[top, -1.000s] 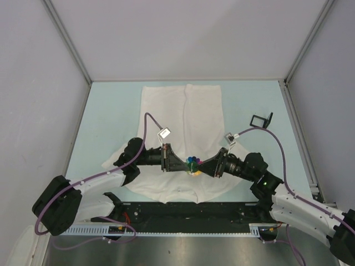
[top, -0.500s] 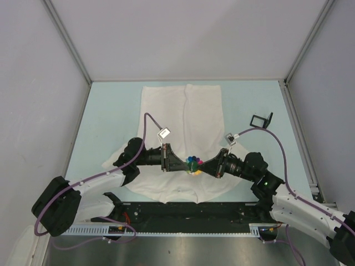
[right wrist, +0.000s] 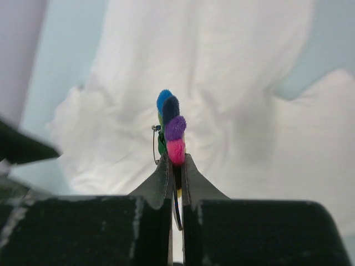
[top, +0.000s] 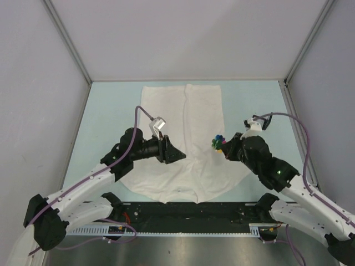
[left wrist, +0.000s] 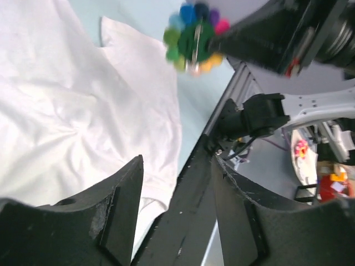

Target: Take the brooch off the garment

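Above the garment, right tool pinches the brooch edge-on, held clear of the fabric, likely so nothing snags; left tool hangs spread, gripping nothing.

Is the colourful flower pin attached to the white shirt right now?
No, the right tool pinches the brooch in the air, apart from the garment.

Top camera looks down; both wrist cameras share the brooch close-up.
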You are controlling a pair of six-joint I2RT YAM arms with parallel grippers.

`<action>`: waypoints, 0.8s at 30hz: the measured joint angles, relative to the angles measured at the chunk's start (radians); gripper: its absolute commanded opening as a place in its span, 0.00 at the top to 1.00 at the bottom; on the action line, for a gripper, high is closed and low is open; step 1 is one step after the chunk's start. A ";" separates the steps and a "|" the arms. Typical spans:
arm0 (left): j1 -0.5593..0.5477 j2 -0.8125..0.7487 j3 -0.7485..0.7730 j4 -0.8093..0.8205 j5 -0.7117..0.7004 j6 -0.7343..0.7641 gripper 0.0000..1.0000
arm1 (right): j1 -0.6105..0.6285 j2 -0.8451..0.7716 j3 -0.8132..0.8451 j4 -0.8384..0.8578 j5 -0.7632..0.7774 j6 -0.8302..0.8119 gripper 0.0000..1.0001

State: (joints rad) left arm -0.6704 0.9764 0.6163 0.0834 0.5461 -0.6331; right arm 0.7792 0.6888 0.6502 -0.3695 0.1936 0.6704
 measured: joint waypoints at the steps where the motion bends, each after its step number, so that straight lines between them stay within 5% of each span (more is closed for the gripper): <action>1: 0.001 -0.012 0.008 -0.027 -0.017 0.022 0.43 | -0.006 0.027 0.037 -0.038 0.048 -0.008 1.00; 9: 0.002 -0.061 0.011 -0.115 -0.027 0.094 0.42 | -0.152 0.512 0.405 -0.282 0.433 -0.127 1.00; 24: 0.002 -0.177 -0.022 -0.172 -0.012 0.151 0.42 | -0.414 1.117 0.733 -0.354 0.642 -0.335 1.00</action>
State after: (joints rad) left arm -0.6689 0.7998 0.5941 -0.0887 0.5343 -0.4816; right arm 0.3649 1.8057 1.3830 -0.7231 0.8352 0.3355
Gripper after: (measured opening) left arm 0.582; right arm 0.031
